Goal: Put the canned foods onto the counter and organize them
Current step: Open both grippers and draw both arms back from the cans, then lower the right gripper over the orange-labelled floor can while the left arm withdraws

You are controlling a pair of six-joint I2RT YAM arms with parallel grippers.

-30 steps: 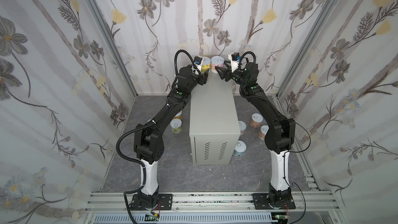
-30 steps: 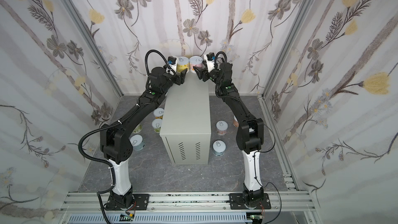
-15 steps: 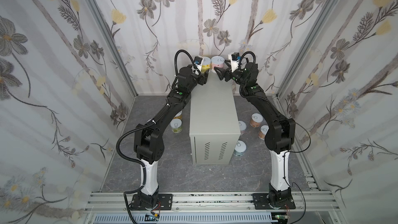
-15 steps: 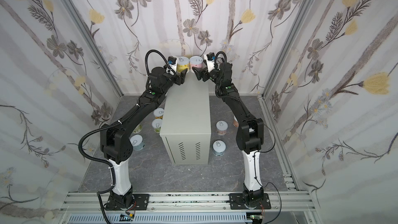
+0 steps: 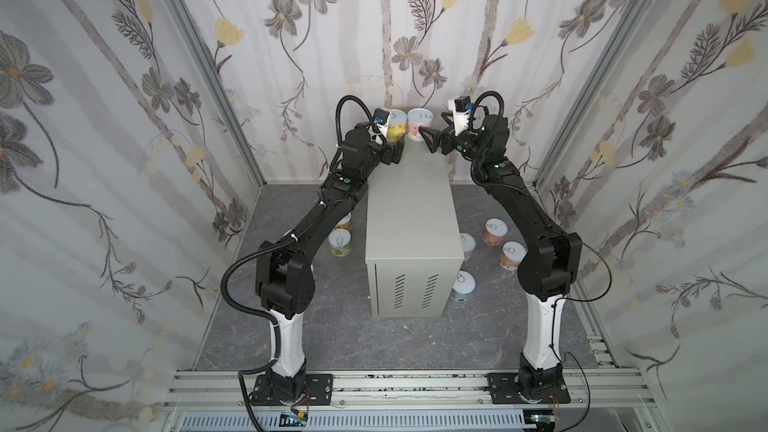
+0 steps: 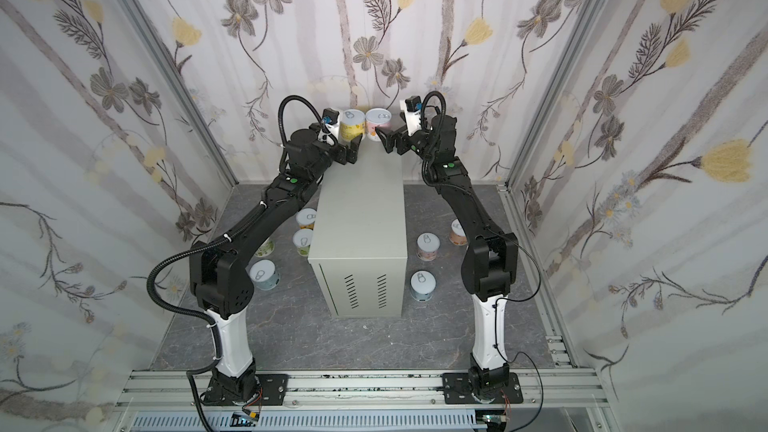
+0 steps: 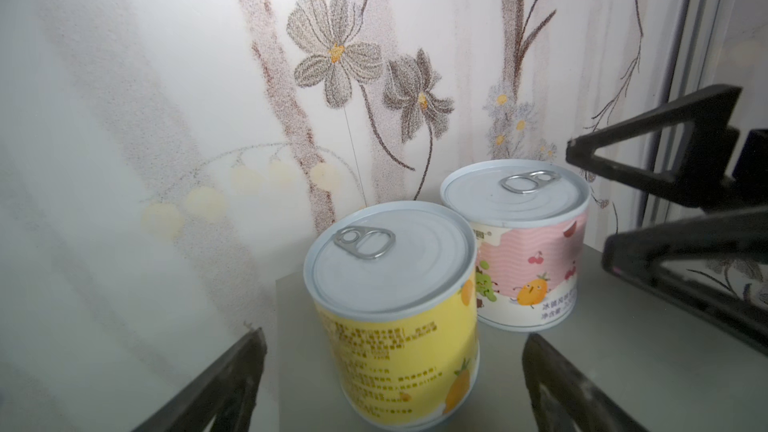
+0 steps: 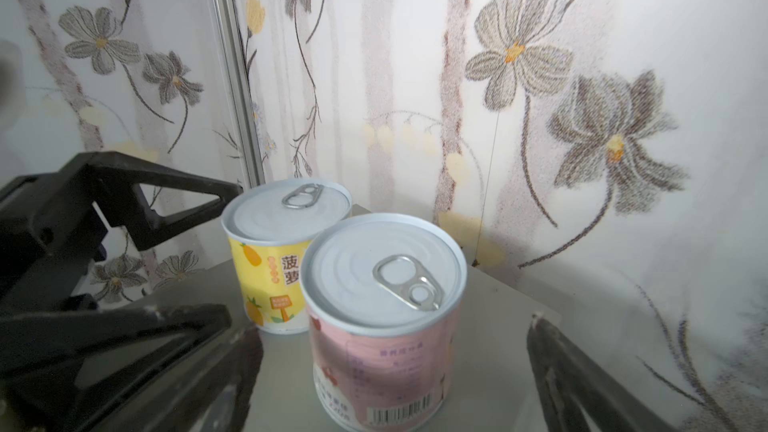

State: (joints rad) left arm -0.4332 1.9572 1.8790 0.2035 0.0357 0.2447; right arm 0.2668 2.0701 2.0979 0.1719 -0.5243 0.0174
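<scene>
Your left gripper (image 7: 392, 338) hangs released, yellow can (image 7: 390, 268) upright between its fingers (image 7: 232, 380); right gripper (image 8: 395, 326) likewise astride the pink can (image 8: 382, 280). Both cans seem untouched on the counter (image 7: 623, 367); withdraw straight back.

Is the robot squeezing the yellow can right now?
No, the left gripper is open, its fingers clear of the yellow can standing on the counter.
</scene>
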